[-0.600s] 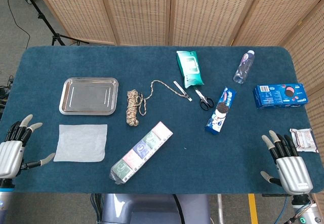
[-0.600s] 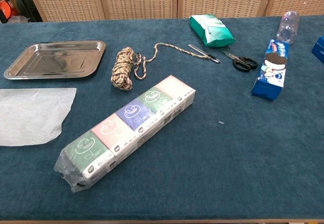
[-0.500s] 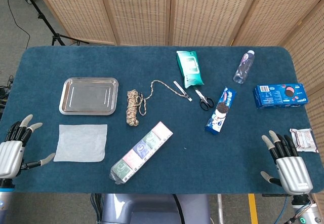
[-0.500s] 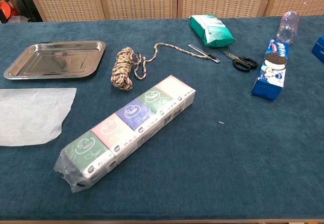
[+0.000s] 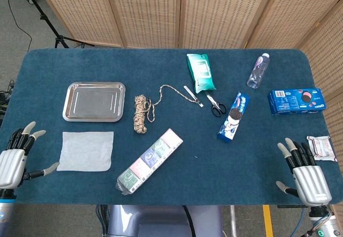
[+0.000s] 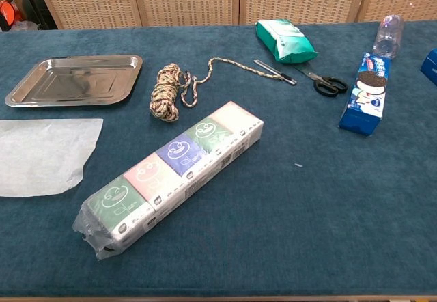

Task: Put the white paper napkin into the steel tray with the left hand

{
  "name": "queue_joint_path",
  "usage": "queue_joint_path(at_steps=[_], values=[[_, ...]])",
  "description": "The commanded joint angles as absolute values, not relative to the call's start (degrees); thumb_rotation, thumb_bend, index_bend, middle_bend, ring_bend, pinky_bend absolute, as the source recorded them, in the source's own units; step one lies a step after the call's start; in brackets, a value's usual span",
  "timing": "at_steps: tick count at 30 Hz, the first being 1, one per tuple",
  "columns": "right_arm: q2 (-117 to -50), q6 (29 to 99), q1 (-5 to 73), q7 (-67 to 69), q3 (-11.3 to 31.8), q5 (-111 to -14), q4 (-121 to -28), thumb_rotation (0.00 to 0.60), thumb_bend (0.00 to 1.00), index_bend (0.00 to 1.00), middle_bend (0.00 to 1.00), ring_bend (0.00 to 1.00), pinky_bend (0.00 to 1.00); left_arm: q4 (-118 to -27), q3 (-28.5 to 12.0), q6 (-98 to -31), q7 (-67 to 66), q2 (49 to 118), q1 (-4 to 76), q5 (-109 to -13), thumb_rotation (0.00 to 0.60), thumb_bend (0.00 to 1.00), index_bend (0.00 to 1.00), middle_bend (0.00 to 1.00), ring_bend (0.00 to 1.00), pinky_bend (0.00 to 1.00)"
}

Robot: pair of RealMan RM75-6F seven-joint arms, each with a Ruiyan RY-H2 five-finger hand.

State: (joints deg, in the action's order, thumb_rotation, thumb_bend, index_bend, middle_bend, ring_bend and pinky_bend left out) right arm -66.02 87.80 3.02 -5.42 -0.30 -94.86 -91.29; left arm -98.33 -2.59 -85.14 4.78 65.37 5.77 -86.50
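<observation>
Our left robot hand point(image 5: 15, 159) hovers at the near left corner of the counter point(image 5: 177, 178), its fingers spread apart and holding nothing, with the thumb pointing toward the white paper napkin point(image 5: 86, 150) just beside it but not touching. Our right robot hand point(image 5: 305, 173) sits at the near right corner, also spread wide and empty; neither robot hand shows in the chest view. The napkin lies flat on the blue cloth, and directly behind it, a little apart, we see the steel tray point(image 5: 72, 112), which holds nothing inside. To the right of the tray lies a coiled rope point(image 5: 141, 113) whose loose end trails toward a small metal tool point(image 5: 193, 95), touching or nearly touching it; we cannot tell which. In front of the rope, a long pack of tissue packets point(image 5: 150, 161) lies diagonally. Further back we see a green wipes pouch point(image 5: 200, 72), with black-handled scissors point(image 5: 215, 105) just in front of it. A blue cookie sleeve point(image 5: 233, 116) lies to the right of the scissors, a clear plastic bottle point(image 5: 257, 71) lies on its side near the far edge, and a blue cookie box point(image 5: 297, 101) rests near the right edge. A small wrapped snack point(image 5: 320, 147) lies just beyond our right robot hand.
</observation>
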Motion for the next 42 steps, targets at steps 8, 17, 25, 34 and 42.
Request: queue_joint_path(at_steps=[8, 17, 25, 34, 42], values=[[-65.75, 87.98, 2.93, -4.58, -0.18, -94.56, -91.12, 0.6, 0.0, 0.0, 0.0, 0.0, 0.0, -98.0, -2.59, -84.88, 3.57, 65.92, 6.04, -86.67, 0.385, 0.12, 0.2, 0.0, 0.0, 0.0], [-65.53, 88.3, 2.86, -3.73, -0.12, -94.6, -90.98, 0.6, 0.0, 0.0, 0.0, 0.0, 0.0, -96.89, -2.19, -83.31, 3.36, 66.55, 6.97, -87.21, 0.38, 0.12, 0.15, 0.0, 0.0, 0.0], [-65.45, 89.14, 2.52, -3.2, -0.08, -94.78, -90.92, 0.6, 0.0, 0.0, 0.0, 0.0, 0.0, -95.82, -0.23, -80.6, 2.99, 67.44, 7.42, -87.75, 0.369, 0.16, 0.15, 0.0, 0.0, 0.0], [-65.4, 90.04, 2.19, -2.56, -0.04, -95.13, -90.75, 0.6, 0.0, 0.0, 0.0, 0.0, 0.0, -93.68, 0.32, -74.84, 2.57, 69.59, 9.57, -85.56, 0.369, 0.26, 0.21, 0.0, 0.0, 0.0], [-65.25, 90.57, 2.02, -1.75, -0.02, -95.37, -90.54, 0.6, 0.0, 0.0, 0.0, 0.0, 0.0, -93.34, 0.21, -72.8, 1.43, 70.85, 10.94, -85.1, 0.369, 0.29, 0.23, 0.0, 0.0, 0.0]])
